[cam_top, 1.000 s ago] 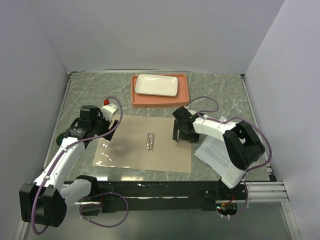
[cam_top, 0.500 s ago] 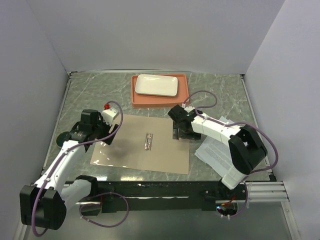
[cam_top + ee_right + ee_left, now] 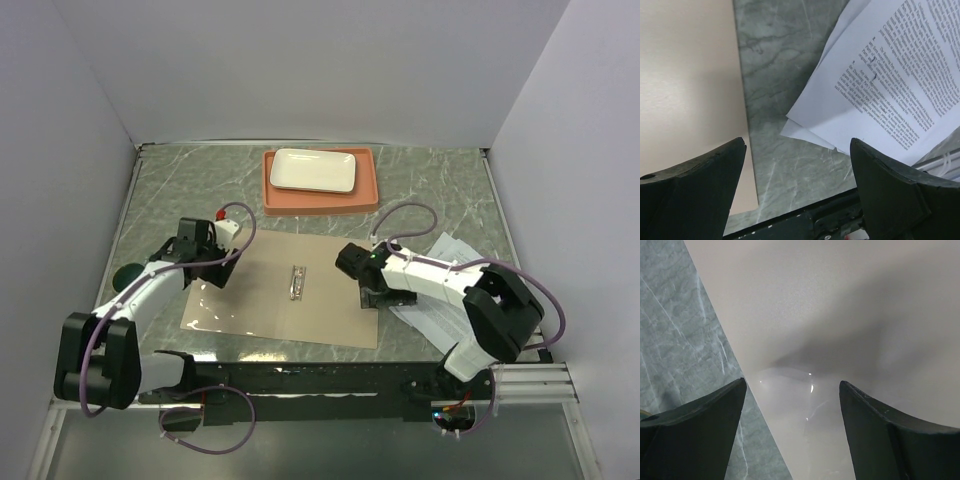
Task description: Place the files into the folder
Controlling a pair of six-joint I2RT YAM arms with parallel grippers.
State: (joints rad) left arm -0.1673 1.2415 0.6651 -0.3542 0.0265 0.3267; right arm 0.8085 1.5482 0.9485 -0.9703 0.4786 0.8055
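Tan folder (image 3: 285, 290) lies open on green marble desk (image 3: 160, 190). Left jaws wide, empty, straddling its edge and clear pocket (image 3: 805, 415). Right jaws wide, empty: folder corner by one finger, files (image 3: 890, 85) by the other, bare desk between.

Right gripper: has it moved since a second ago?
Yes. The right gripper moved away from the tray, nearer the files.
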